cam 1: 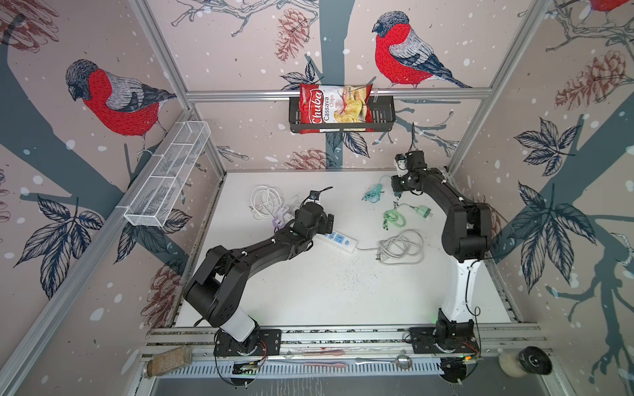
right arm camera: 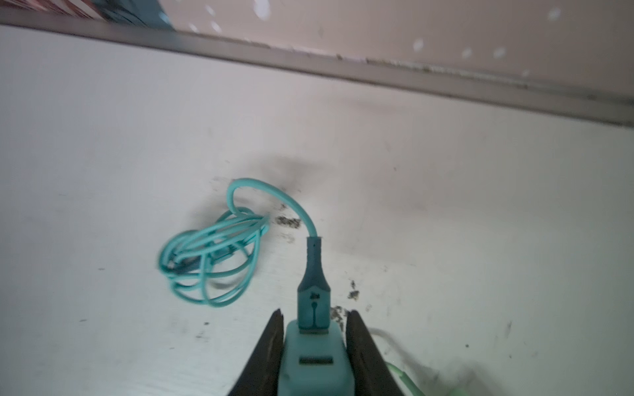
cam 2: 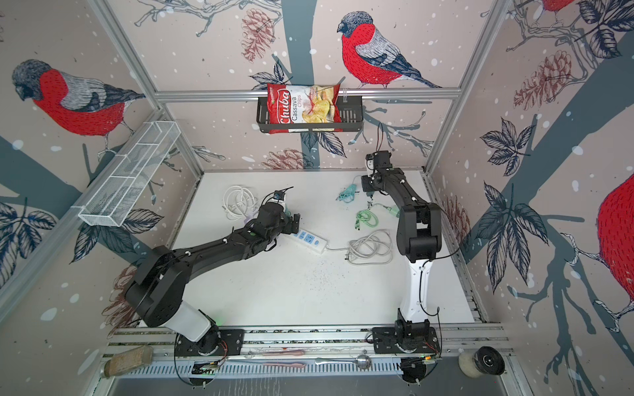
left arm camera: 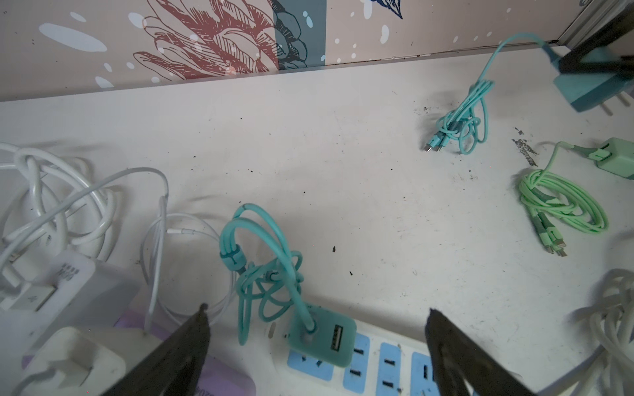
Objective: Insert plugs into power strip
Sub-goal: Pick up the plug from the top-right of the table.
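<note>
The white power strip (cam 1: 339,240) (left arm camera: 387,363) lies mid-table with blue sockets. One teal plug (left arm camera: 322,337) sits in its end socket, cable coiled beside it. My left gripper (left arm camera: 317,308) (cam 1: 327,223) hovers open over that end, a finger on either side of the plug and touching nothing. Near the back right, my right gripper (right arm camera: 315,312) (cam 1: 398,197) is shut on a second teal plug (right arm camera: 314,367) (left arm camera: 583,89), held off the table, prongs showing, cable (cam 1: 374,192) trailing. A mint green plug (cam 1: 422,211) (left arm camera: 614,157) lies close by. Two white plugs (left arm camera: 92,284) (left arm camera: 75,360) rest left of the strip.
The strip's long grey-white cord (cam 1: 401,247) is coiled at its right. White cables (cam 1: 266,200) tangle at back left, over a purple item (left arm camera: 219,377). A white wire basket (cam 1: 168,178) hangs on the left wall. The back wall's black basket (cam 1: 384,116) holds a chips bag.
</note>
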`<action>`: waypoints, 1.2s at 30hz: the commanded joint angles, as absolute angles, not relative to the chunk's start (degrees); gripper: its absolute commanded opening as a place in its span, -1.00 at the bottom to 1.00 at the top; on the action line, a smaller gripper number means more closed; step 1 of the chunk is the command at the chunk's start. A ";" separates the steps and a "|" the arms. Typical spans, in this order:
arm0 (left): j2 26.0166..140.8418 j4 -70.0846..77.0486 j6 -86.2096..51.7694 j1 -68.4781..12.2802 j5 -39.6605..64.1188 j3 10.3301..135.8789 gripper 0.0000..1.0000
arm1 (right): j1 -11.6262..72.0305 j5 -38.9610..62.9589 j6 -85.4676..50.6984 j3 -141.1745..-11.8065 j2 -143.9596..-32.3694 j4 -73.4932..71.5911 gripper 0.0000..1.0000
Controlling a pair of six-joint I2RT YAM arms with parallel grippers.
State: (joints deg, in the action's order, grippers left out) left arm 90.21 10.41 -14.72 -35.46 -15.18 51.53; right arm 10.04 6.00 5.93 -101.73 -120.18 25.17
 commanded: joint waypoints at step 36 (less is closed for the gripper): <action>75.41 21.18 -21.20 -36.72 6.13 36.40 0.89 | 33.01 5.21 -24.57 -30.73 -89.74 -72.66 -0.98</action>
